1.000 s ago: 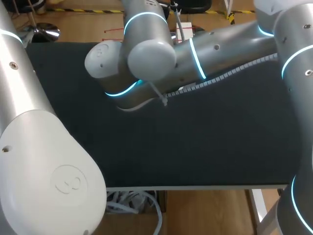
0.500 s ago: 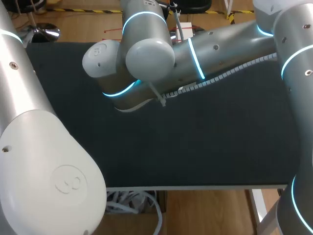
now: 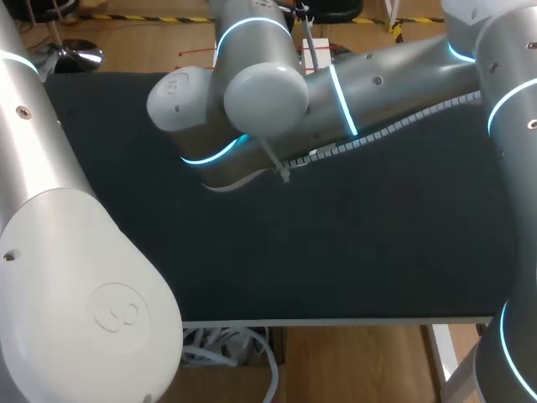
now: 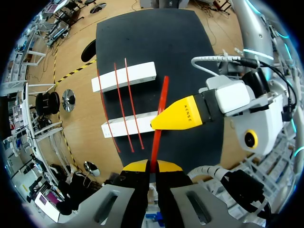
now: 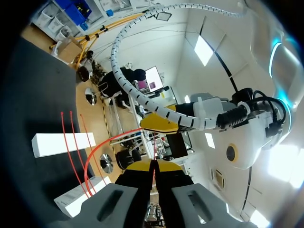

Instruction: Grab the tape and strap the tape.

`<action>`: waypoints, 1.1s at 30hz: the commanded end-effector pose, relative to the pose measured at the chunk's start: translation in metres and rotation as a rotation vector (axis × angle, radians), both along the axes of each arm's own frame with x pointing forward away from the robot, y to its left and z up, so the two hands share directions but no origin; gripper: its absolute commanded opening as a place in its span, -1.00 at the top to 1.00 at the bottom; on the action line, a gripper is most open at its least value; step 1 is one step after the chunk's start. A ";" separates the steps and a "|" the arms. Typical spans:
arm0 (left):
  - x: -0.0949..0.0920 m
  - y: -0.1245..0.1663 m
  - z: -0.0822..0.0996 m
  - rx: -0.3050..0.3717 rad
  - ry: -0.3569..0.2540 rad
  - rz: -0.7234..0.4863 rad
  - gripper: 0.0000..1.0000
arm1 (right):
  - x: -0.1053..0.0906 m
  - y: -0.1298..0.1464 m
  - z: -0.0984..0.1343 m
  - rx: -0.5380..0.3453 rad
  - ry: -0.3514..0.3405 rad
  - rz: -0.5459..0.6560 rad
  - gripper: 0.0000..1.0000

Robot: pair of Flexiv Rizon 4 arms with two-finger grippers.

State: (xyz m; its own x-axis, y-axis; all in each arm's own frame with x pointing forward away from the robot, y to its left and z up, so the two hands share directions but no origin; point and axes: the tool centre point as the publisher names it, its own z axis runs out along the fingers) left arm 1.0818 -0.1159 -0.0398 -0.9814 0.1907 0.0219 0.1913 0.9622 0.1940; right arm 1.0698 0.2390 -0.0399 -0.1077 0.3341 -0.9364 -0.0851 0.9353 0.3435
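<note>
Here the left gripper is clenched on the red tape, which runs toward 12 o'clock past the right gripper, likewise grasping it; two white blocks lie at 11 o'clock

The left gripper has its two yellow tips pinched on a long red strap. The strap sticks straight out ahead of the left gripper. Partway along it, the right gripper comes in from the side, and its yellow finger touches the strap. Further ahead of the left gripper lie two white blocks. Three thin red straps lie across both blocks.
</note>
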 end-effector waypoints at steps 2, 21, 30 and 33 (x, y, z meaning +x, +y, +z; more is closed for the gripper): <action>0.000 -0.001 0.001 0.003 0.001 0.001 1.00 | 0.001 -0.005 0.003 -0.001 0.012 0.018 1.00; 0.000 -0.001 0.001 0.003 0.001 0.001 1.00 | 0.007 0.007 0.002 -0.011 0.023 0.070 1.00; 0.000 -0.001 0.001 0.003 0.001 0.001 1.00 | 0.008 0.014 0.003 -0.012 0.027 0.086 1.00; 0.000 -0.001 0.001 0.003 0.001 0.001 1.00 | 0.008 0.016 0.003 -0.015 0.026 0.091 1.00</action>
